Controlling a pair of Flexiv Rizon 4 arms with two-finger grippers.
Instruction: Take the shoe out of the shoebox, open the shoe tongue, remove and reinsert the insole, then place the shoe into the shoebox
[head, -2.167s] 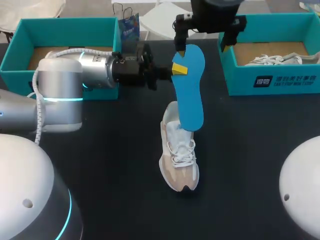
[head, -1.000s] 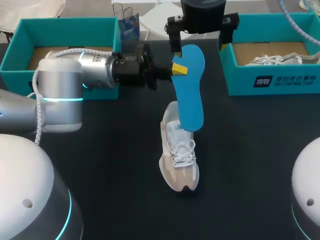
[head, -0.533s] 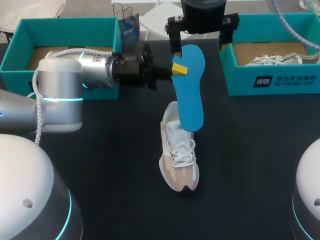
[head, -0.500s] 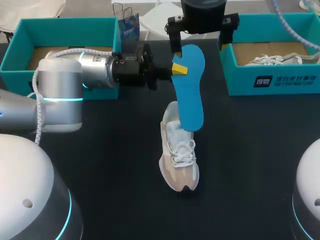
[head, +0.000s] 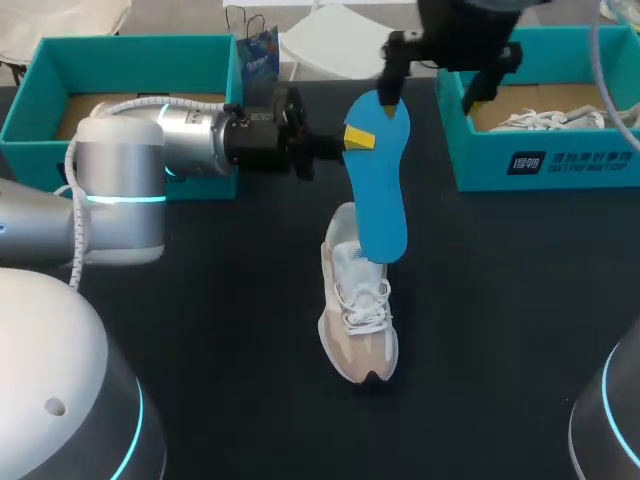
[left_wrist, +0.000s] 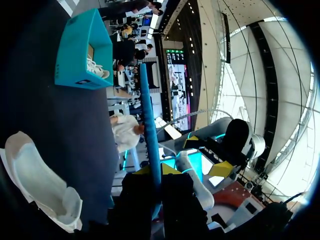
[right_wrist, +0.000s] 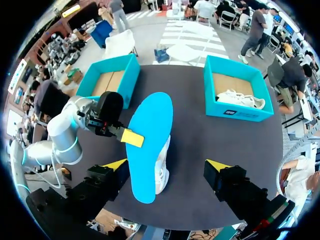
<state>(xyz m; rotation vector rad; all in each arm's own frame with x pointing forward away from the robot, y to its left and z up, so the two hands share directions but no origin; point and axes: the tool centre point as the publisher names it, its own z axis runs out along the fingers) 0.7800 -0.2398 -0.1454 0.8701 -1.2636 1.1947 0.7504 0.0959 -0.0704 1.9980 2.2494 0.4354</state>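
Blue insole (head: 378, 180) is hanging in the left gripper (head: 358, 139), whose yellow tips are clamping one end, while its free end is lying over the collar of the white shoe (head: 358, 320) on the table (head: 200, 330). The right gripper (head: 432, 92) is hovering above with fingers spread, holding nothing (whether insole and shoe are touching cannot be told). Reinsertion is likely going best with the free end entering first, aligned lengthwise, the shoe being steadied.

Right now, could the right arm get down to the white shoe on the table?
Probably only the toe of the shoe: the right gripper hangs open above, but the blue insole, held by the left gripper, overhangs its heel end.
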